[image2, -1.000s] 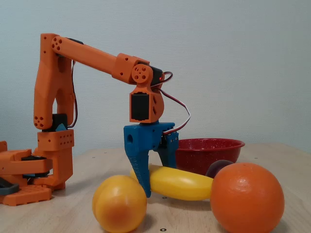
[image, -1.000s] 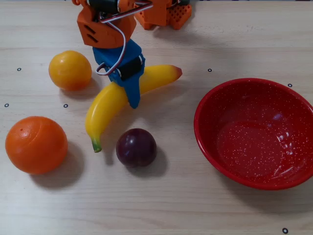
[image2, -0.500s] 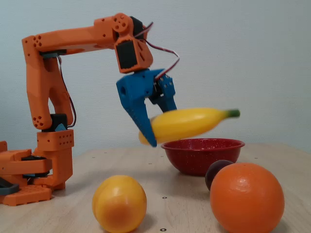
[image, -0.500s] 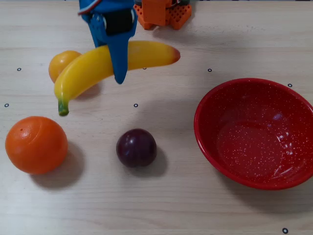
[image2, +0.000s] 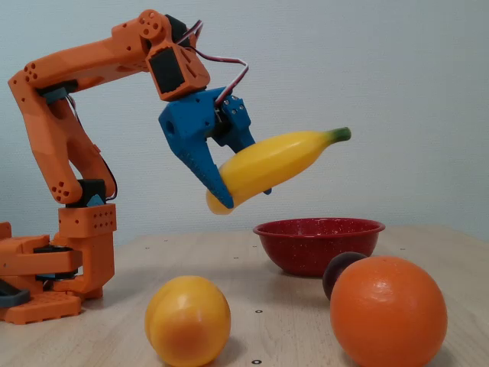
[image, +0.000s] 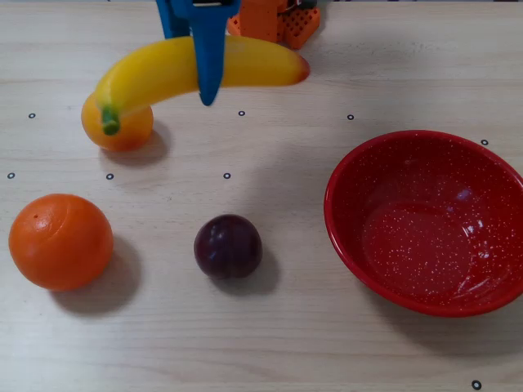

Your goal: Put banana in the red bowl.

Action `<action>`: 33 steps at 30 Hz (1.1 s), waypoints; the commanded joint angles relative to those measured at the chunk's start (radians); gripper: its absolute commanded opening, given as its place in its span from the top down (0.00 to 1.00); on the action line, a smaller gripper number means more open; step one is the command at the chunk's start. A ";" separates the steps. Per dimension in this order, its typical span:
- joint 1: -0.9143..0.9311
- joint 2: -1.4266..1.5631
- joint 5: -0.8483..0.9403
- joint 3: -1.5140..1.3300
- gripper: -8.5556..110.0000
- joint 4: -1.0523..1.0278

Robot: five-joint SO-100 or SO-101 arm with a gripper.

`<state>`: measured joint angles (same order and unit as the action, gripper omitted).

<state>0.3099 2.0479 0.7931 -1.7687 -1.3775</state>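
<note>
Banana (image2: pixel 279 162) (glossy, curved) clamped aloft in blue gripper (image2: pixel 229 195).

Glossy yellow banana (image2: pixel 279 162) hangs tilted in mid-air, green stem up; speckled red bowl (image: pixel 351 175) sits empty on the table

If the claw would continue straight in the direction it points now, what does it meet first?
Probably the bare table. The claw, shut on the banana, points down and slightly toward the red bowl, apparently stopping short of it; depth is unclear.
</note>
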 commanded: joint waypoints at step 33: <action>-0.655 -0.541 -0.169 0.652 0.93 0.190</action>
<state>-0.3329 1.4696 0.6489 -1.2655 -1.1888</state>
